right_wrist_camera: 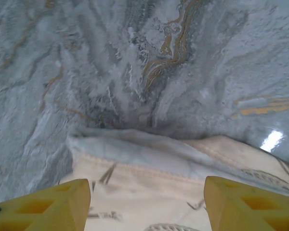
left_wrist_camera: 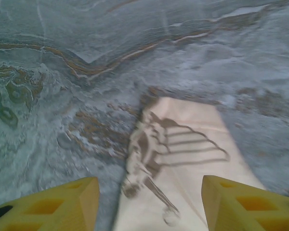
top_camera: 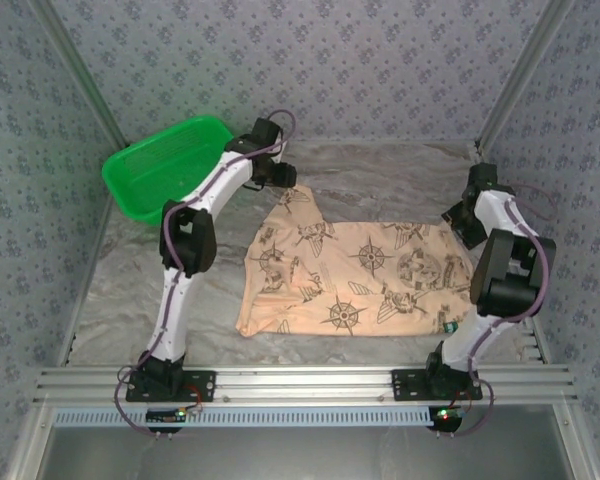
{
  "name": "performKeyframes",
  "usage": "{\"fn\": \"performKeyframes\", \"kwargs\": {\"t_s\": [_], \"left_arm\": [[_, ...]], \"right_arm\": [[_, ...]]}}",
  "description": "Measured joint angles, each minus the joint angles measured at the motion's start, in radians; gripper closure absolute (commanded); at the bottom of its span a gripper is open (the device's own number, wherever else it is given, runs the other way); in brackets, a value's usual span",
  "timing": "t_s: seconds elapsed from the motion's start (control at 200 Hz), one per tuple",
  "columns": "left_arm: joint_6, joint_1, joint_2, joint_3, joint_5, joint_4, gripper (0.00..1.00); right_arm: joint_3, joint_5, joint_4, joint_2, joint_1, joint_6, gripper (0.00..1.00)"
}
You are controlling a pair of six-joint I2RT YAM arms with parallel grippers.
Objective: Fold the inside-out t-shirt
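Broadly, the grey marbled, slightly glossy tabletop (top_camera: pixel 140 290) carries everything, its veined surface wrinkled in places like a laid sheet. Spread across its middle, between the 2 arms, lies the soft tan-peach cloth t-shirt printed with dark brown compass roses and planes (top_camera: pixel 355 275). It lies mostly flat, with 1 tongue of cloth, probably a sleeve, reaching toward the far left. That layout looks deliberate: a flattened shirt gives each arm a corner to take for a fold. At the far left corner sits a bright green perforated plastic basket (top_camera: pixel 165 170), well apart from the cloth and out of the working area. The left gripper (left_wrist_camera: pixel 151 204) hangs just over the far-left tongue, its yellow blocky fingers (left_wrist_camera: pixel 53 207) spread wide to either side of the fabric and holding nothing. This placement suits a descent onto that corner. The right gripper (right_wrist_camera: pixel 147 204) hovers over the shirt's right edge, equally wide apart and empty. From the right wrist view, a stitched hem with a paler strip above it crosses between the fingers, offering a firm, doubled line to pinch.
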Motion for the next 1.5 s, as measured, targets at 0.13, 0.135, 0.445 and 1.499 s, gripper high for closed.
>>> {"fn": "performKeyframes", "kwargs": {"t_s": [0.13,0.135,0.445,1.499], "left_arm": [[0.027,-0.008,0.046,-0.016,0.002,-0.035,0.46],[0.029,-0.009,0.045,-0.022,0.002,-0.037,0.46],[0.051,-0.092,-0.269,-0.649,-0.077,0.116,0.56],[-0.026,0.126,-0.427,-0.575,0.108,0.023,0.49]], "right_arm": [[0.016,-0.032,0.002,0.060,0.032,0.037,0.60],[0.016,-0.033,0.002,0.061,0.034,0.043,0.62],[0.131,0.080,-0.016,0.198,0.085,-0.061,0.78],[0.397,0.071,-0.189,0.217,0.202,-0.731,0.45]]}}
